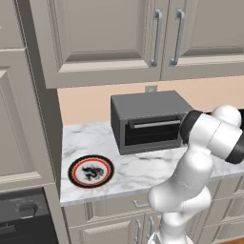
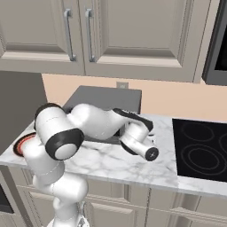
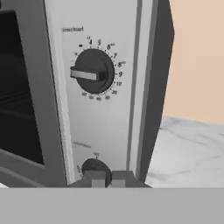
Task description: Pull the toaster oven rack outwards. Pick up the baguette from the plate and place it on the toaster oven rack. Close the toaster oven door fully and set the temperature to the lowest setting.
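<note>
Hovering gripper (image 3: 108, 178) at toaster oven (image 1: 147, 121) lower knob (image 3: 95, 166) (fingertips together, nothing visibly held), door (image 1: 151, 132) shut, plate (image 1: 91, 171) bare.

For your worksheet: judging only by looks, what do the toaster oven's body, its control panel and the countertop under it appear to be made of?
The toaster oven body looks like dark grey matt painted metal: flat, even, no shine. Its control panel seems brushed silver metal, pale with printed numbers around a black, probably plastic, knob. The countertop looks like polished white marble, from its grey veining, though it could be imitation.

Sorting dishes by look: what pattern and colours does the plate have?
The plate has a white-grey centre with a black motif and an orange-red band inside a black rim; left base view shows it best.
</note>
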Tool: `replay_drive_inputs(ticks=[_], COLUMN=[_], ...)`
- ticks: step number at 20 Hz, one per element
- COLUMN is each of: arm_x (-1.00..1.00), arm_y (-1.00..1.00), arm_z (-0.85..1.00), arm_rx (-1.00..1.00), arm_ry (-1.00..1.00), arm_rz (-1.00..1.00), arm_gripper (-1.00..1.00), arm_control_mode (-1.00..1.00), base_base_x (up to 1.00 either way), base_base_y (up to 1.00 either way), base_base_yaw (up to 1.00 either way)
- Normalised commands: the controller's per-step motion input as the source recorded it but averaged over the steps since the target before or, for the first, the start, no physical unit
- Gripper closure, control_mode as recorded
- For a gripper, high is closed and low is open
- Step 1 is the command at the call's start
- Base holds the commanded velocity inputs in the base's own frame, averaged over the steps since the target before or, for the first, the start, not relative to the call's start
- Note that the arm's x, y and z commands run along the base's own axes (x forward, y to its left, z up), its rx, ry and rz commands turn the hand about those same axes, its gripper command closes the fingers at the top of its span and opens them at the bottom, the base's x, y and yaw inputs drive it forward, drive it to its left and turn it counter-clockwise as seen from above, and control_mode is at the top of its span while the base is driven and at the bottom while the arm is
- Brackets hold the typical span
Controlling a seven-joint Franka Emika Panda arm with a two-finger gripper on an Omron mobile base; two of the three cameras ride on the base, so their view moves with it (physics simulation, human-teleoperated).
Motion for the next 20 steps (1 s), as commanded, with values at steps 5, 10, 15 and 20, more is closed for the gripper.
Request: replay_drive_inputs(ticks=[5,10,15,20], arm_x=[-0.29,-0.35,-0.35,-0.14], arm_y=[0.0,0.0,0.0,-0.01], arm_z=[-0.53,-0.66,-0.67,-0.15], arm_rx=[-0.92,-0.86,-0.78,-0.45], arm_ry=[-0.31,-0.34,-0.36,0.09], arm_rz=[0.0,0.0,0.0,-0.02], arm_gripper=[1.0,1.0,1.0,1.0], arm_control_mode=[-1.0,-1.0,-1.0,-1.0], base_base_x=[0.0,0.0,0.0,0.0], base_base_y=[0.0,0.0,0.0,0.0], base_base_yaw=[0.0,0.0,0.0,0.0])
